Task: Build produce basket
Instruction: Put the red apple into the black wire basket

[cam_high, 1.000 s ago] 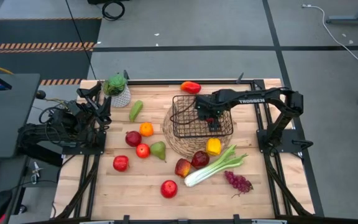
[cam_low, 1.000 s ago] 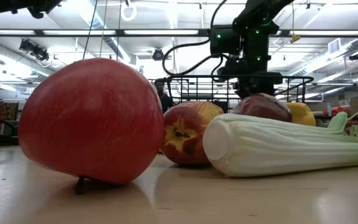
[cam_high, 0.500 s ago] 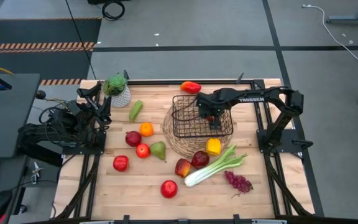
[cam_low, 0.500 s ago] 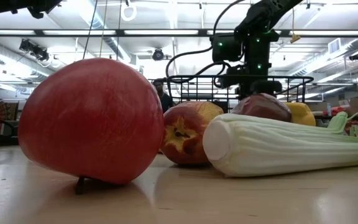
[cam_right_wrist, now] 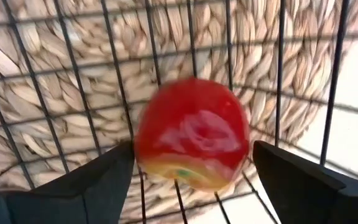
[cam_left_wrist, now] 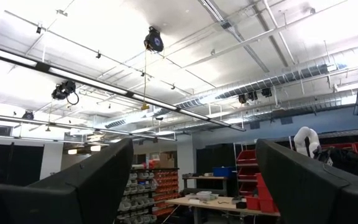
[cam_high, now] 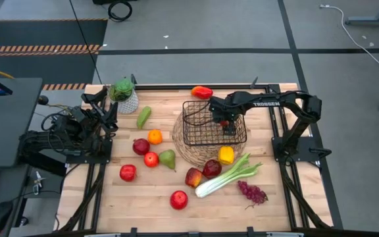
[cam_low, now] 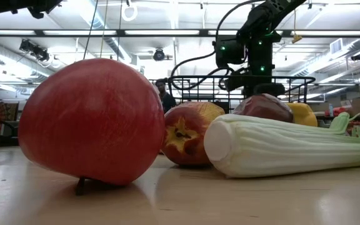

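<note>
**One:** Basket of black wire mesh, shaped like a box [cam_high: 185,122]: where is it set, and why there?

**Two:** It is seen in the upper middle of the high view. It is set on the round woven straw mat [cam_high: 178,149], close to the right arm, so it can be reached from above.

**One:** What is seen over it?

**Two:** The right gripper [cam_high: 226,125] is hung over the right half of the basket and pointed down. In the right wrist view its fingers [cam_right_wrist: 73,186] are spread apart. The round red apple [cam_right_wrist: 192,133] is seen between and past them, inside the wires, and is touched by neither finger. It looks let go, most likely so it can drop onto the basket floor.

**One:** Is much left to be done?

**Two:** Yes, it can be judged so. The long pale-green celery stalk [cam_high: 226,176], the bunch of purple grapes [cam_high: 252,193], the small yellow pepper [cam_high: 226,155] and other fruit are spread on the wooden table [cam_high: 143,197], in the lower half of the picture.

**One:** And the other arm?

**Two:** The left gripper [cam_left_wrist: 192,149] is parked at the left edge of the table. It is turned up at the ceiling, fingers apart, with nothing held.
</note>
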### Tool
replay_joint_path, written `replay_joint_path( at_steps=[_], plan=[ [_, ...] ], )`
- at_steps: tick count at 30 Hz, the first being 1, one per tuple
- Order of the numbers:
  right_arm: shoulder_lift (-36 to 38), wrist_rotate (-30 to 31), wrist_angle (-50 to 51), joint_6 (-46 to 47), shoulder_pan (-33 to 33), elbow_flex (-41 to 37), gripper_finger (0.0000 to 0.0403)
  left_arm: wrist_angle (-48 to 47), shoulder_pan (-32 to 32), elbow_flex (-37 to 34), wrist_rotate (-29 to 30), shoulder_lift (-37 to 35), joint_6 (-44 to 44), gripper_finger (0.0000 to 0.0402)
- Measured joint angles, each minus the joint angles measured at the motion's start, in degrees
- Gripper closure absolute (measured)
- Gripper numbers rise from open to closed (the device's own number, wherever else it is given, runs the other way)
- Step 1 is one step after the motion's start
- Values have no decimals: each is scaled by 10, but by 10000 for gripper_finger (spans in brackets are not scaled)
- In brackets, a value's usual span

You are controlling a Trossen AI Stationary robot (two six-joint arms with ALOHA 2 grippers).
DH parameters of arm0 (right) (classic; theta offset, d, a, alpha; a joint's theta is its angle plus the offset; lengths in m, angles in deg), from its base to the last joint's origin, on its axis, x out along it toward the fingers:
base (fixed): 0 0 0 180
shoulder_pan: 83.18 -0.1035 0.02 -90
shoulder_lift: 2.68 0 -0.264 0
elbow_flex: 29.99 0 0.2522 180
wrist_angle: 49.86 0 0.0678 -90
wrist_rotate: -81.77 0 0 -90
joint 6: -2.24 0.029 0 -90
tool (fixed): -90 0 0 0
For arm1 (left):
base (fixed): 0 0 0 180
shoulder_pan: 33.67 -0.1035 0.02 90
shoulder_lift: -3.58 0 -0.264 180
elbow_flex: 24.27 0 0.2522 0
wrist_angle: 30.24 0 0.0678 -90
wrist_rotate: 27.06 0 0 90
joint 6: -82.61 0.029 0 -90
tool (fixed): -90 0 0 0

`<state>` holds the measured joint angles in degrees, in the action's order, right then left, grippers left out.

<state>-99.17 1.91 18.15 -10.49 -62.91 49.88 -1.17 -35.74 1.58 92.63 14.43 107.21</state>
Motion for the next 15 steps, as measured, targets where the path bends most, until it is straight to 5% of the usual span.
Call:
replay_joint_path(
  at_steps=[7, 15],
  plan=[
    [0, 7, 25, 23, 2, 1, 9, 0, 0, 0, 0, 0, 0, 54],
    [0, 7, 127, 49, 0, 100, 17, 0, 0, 0, 0, 0, 0, 54]
  ],
)
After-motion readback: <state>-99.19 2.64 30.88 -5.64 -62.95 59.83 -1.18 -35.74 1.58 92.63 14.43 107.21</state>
